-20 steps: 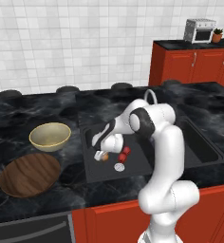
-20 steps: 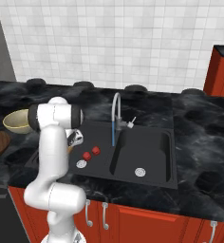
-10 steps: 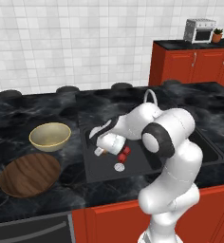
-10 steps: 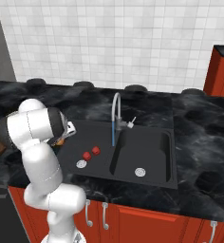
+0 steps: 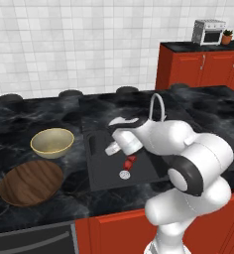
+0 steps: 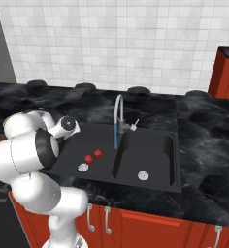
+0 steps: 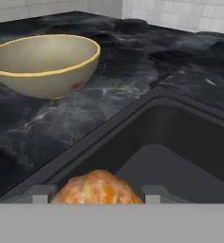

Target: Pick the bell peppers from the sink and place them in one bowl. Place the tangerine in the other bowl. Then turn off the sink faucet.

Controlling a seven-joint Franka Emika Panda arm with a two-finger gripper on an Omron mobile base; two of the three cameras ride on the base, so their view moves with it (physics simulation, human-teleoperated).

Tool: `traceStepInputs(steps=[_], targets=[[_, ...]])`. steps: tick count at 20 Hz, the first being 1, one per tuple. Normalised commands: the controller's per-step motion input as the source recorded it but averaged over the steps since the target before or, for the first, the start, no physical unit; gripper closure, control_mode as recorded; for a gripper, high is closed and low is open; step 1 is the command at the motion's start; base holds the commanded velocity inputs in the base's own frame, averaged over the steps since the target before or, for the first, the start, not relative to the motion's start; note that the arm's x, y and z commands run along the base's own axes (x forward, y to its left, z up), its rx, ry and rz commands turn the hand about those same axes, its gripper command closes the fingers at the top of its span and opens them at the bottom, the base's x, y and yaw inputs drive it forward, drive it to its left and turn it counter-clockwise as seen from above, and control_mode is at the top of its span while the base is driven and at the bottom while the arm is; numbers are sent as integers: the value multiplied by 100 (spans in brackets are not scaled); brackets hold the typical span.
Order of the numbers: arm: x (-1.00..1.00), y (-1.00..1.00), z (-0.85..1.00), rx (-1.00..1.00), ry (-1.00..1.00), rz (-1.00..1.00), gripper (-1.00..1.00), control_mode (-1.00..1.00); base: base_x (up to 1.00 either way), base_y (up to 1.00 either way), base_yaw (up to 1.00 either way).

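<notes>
No words or labels can be read on anything here.

Take the sink (image 5: 96,171) as the landmark. In the left base view, the wooden bowl (image 5: 30,181) sits on the black counter (image 5: 20,124) well to the left of the sink, close to the front edge. The yellow bowl (image 5: 52,143) stands just behind it, nearer to the sink's left rim. Both bowls look empty from here.

Over the left part of the sink hangs the gripper (image 5: 112,148). In the hand view the gripper (image 7: 97,192) is clenched on the tangerine (image 7: 97,190), which sits between the two grey fingertips (image 7: 40,193). The bottom of the fruit is hidden by the grey body of the gripper. The yellow bowl (image 7: 43,64) is ahead of it on the counter, and the sink's rim lies between them. A small red smudge shows on the bowl's side; it is too faint to tell what it is.

Down in the sink, near the round drain (image 6: 83,167), lie the two red peppers (image 6: 93,156), just beside each other. In the left base view the arm partly covers the peppers (image 5: 130,161).

The faucet (image 6: 118,116) stands at the back of the sink, between the two basins. A thin blue stream of water (image 6: 115,138) runs down from its spout. To the right is the second basin (image 6: 148,157) with its own drain.

Far behind on the right, a small oven (image 5: 209,31) sits on a red cabinet (image 5: 198,67); a plant stands beside it.
</notes>
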Motion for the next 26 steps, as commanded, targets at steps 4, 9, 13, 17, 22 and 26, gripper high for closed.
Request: traceStepInputs(steps=[4, 9, 13, 17, 22, 26], targets=[[0, 0, 86, 12, 3, 9, 100, -100, 0, 0, 0], [0, 0, 71, 7, 2, 8, 100, -100, 0, 0, 0], [0, 11, 51, 5, 2, 5, 100, -100, 0, 0, 0], [12, 40, 22, 1, 1, 4, 100, -100, 0, 0, 0], [14, 48, 4, 0, 0, 0, 100, -100, 0, 0, 0], [9, 45, 1, 0, 1, 0, 100, -100, 0, 0, 0]])
